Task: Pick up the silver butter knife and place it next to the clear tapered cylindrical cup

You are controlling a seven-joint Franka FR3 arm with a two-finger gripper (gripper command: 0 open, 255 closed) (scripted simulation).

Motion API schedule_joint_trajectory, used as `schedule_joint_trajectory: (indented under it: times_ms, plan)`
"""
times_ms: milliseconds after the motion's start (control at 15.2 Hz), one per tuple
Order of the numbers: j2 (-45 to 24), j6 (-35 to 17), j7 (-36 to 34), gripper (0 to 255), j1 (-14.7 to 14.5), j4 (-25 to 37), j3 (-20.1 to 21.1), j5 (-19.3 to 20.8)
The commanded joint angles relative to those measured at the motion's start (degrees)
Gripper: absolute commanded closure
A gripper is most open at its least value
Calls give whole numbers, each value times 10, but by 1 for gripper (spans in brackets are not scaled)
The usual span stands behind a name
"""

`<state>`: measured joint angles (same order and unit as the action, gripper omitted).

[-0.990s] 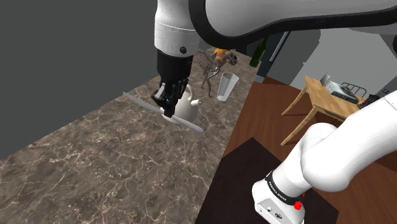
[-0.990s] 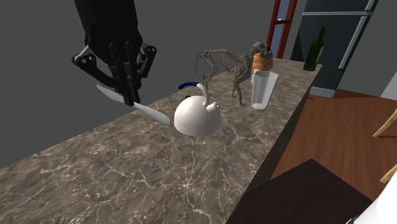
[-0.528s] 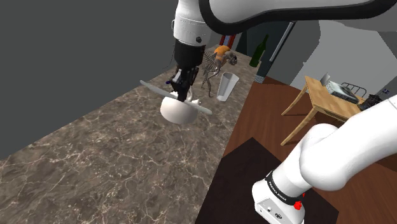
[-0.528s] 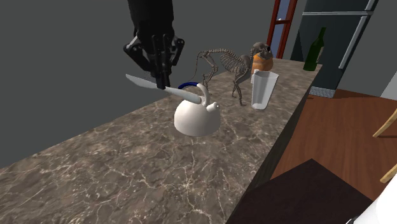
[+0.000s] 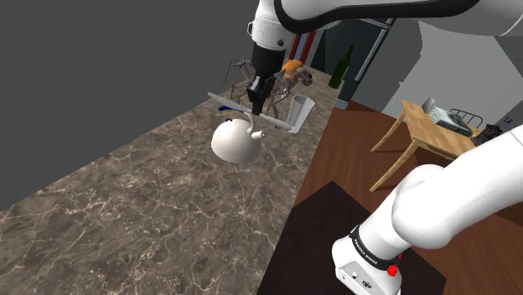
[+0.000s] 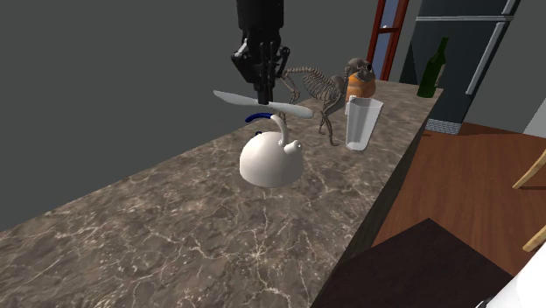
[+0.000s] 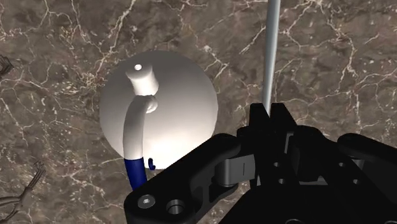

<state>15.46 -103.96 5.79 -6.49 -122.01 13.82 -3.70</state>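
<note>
Holds the knife (image 5: 277, 123) (image 6: 232, 97) (image 7: 271, 51) in the claw (image 5: 255, 111) (image 6: 262, 99) (image 7: 270, 118), clenched about its middle, level and crosswise, well off the surface (image 5: 151, 209) (image 6: 192, 236) (image 7: 63, 51). Hangs it just above the white kettle (image 5: 235, 144) (image 6: 271, 164) (image 7: 172, 102), over the handle and knob in the second exterior view. Looks straight down on the kettle's dome in the wrist view, with the blade running away from the fingertips past the kettle's side. Points one end of the knife toward the cup (image 5: 299, 115) (image 6: 363, 124), short of touching it in the second exterior view. Finds the cup upright further along the surface, near its edge, apart from the kettle. Shows behind the cup an animal skeleton (image 6: 311, 87) and a small orange-and-brown figure (image 6: 359, 83), and past these a dark green bottle (image 5: 340, 69) (image 6: 432, 68).
</note>
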Motion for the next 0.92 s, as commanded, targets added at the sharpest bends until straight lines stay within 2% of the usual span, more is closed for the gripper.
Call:
schedule_joint_trajectory:
  times_ms: [0, 462, 858]
  plan:
    - [-8, -2, 25, 255, 11, 5, -15, 7]
    - [-51, -2, 111, 255, 52, 47, -71, 32]
    - [-108, 2, 182, 255, 86, 108, -113, 46]
